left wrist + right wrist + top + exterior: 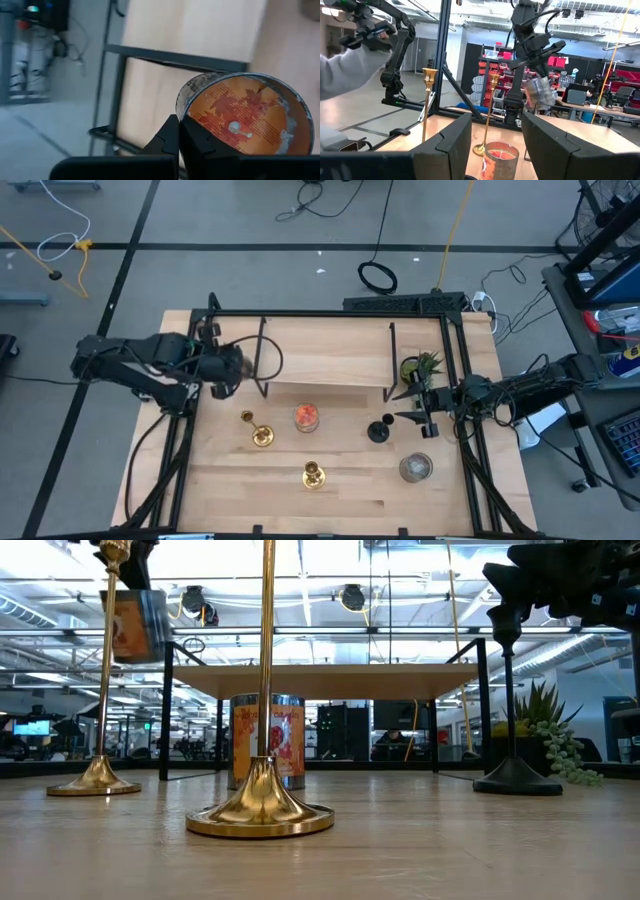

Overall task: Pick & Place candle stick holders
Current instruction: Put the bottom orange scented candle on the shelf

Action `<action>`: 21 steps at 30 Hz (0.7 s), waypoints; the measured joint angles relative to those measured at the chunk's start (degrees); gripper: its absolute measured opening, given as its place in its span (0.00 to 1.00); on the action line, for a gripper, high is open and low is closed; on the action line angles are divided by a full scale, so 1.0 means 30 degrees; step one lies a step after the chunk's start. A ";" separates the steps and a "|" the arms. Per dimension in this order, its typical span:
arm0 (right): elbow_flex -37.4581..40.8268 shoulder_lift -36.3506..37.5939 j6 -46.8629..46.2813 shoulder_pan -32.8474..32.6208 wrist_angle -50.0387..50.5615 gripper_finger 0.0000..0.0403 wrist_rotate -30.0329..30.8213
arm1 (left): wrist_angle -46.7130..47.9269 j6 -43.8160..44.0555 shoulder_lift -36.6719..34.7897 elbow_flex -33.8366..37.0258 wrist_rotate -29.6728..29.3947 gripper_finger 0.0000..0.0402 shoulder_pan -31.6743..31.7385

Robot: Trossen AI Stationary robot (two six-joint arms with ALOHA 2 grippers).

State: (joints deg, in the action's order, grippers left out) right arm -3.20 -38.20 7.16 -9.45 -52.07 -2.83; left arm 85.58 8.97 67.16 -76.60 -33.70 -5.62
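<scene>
Two gold candle stick holders (pixel 260 435) (pixel 313 474) and a black one (pixel 379 430) stand upright on their round bases on the table. They also show in the low view: gold (pixel 100 775), gold (pixel 262 810) and black (pixel 515 775). My left gripper (pixel 224 378) is at the table's left, shut on an orange-wax jar candle (pixel 245 115) held up in the air (pixel 135 625). My right gripper (pixel 408 418) is open and empty, just right of the black holder's top, its fingers pointing toward the table's left. My left gripper holds the jar candle by its glass wall at the rim (pixel 186 112), pinched between the two fingers (pixel 197 145). One finger lies outside the wall and the other over the jar's mouth. The jar is lifted clear of the table and hangs tilted below the fingers (pixel 540 92).
A second orange jar candle (pixel 306 417) stands mid-table and a grey-wax jar (pixel 416 468) at the front right. A green plant (pixel 422 368) stands at the right. A raised wooden shelf on a black frame (pixel 325 350) spans the back. A person's grey sleeve (pixel 345 70) shows beyond the table.
</scene>
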 joint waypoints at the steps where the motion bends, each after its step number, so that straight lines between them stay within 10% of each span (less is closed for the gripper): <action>1: 0.0000 0.0000 0.0000 0.0000 0.0003 0.42 0.0000 | 0.0000 -0.0107 0.0000 0.0000 -0.0444 0.00 0.0109; 14: 0.0000 0.0000 0.0000 0.0000 0.0007 0.42 0.0003 | -0.2401 -0.3378 -0.0015 0.0000 -0.5439 0.00 0.1193; 21: 0.0000 0.0000 0.0000 0.0000 0.0014 0.42 0.0000 | -0.9438 -0.9820 -0.0007 0.0000 -0.1895 0.00 0.2251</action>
State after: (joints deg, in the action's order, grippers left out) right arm -3.20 -38.20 7.16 -9.45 -52.03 -2.83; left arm 57.27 -20.49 67.13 -76.60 -39.39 1.13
